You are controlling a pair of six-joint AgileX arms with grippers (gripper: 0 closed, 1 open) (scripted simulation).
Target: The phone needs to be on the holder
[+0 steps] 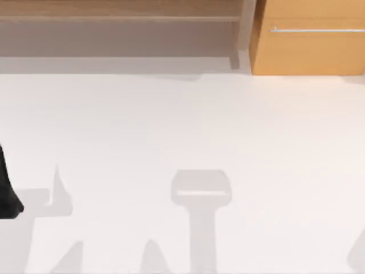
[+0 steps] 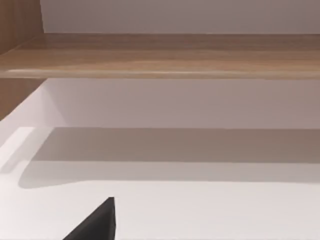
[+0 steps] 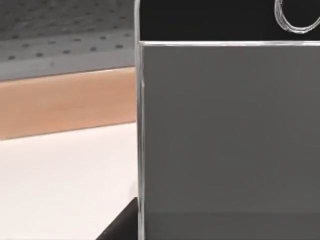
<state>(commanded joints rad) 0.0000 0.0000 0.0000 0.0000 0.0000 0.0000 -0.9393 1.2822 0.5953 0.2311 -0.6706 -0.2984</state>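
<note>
One phone [image 3: 225, 140] upright, close before right wrist

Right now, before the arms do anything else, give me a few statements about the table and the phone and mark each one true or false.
1. The phone fills much of the right wrist view and has a thin silver edge. True.
2. In the top view the phone already rests on the holder. False: the pale grey holder stands bare there.
3. The cabinet at the top view's far right is orange-brown wood with a silver handle. True.
4. The left arm sits at the top view's right edge. False: it is the dark shape at the left edge.
5. The table is black. False: it is white.
</note>
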